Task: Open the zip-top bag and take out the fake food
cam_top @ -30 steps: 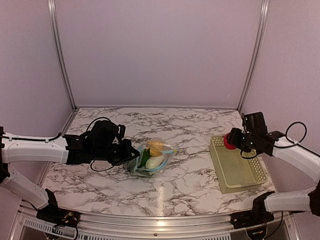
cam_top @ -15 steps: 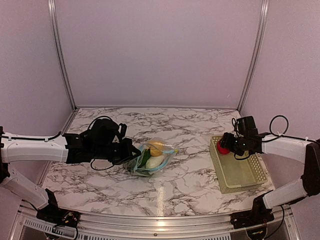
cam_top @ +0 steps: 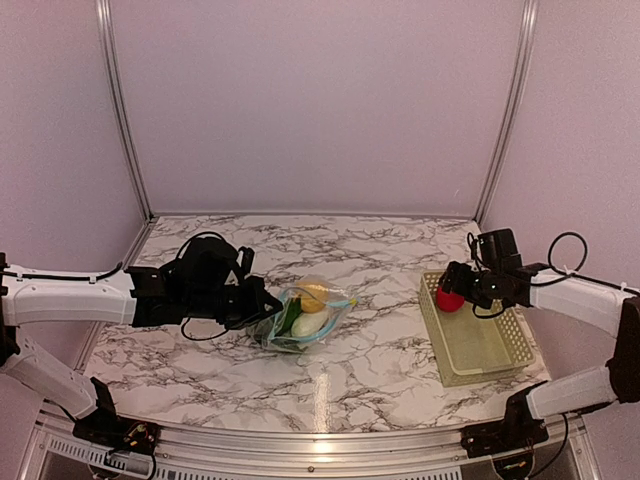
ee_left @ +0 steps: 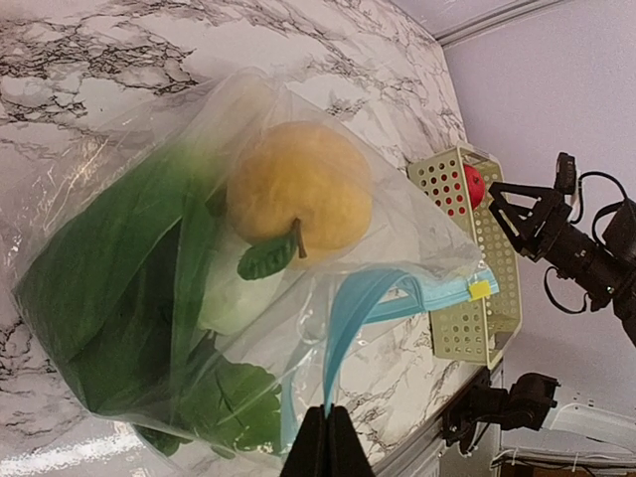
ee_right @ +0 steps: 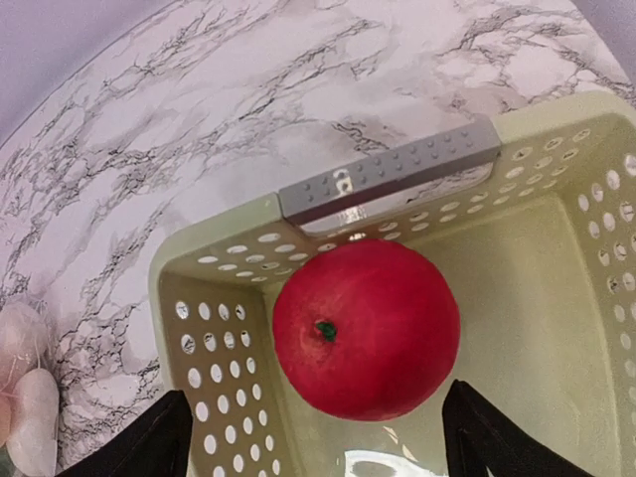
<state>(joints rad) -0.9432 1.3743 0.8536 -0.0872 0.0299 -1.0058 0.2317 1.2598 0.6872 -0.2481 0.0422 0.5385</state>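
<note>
The zip-top bag (cam_top: 305, 316) lies at mid-table with its mouth open, its light blue zipper strip (ee_left: 364, 298) curling up. Inside are the yellow-orange fruit (ee_left: 298, 194), the green leafy vegetable (ee_left: 109, 278) and the white piece (ee_left: 234, 296). My left gripper (cam_top: 262, 306) (ee_left: 328, 442) is shut on the zipper strip at the bag's left edge. The red fruit (ee_right: 366, 328) (cam_top: 449, 299) rests in the far left corner of the lattice basket (cam_top: 482, 350). My right gripper (ee_right: 316, 402) (cam_top: 462, 286) hangs open just above it, fingers either side, not touching.
The basket's rim (ee_right: 214, 260) and grey handle bar (ee_right: 393, 171) lie close under the right gripper. The basket also shows in the left wrist view (ee_left: 467, 318). Marble table runs between bag and basket. Purple walls enclose the back and sides.
My right gripper came down and leftward over the basket with the red fruit, then opened; the fruit now lies in the basket. The left arm and bag have not moved.
</note>
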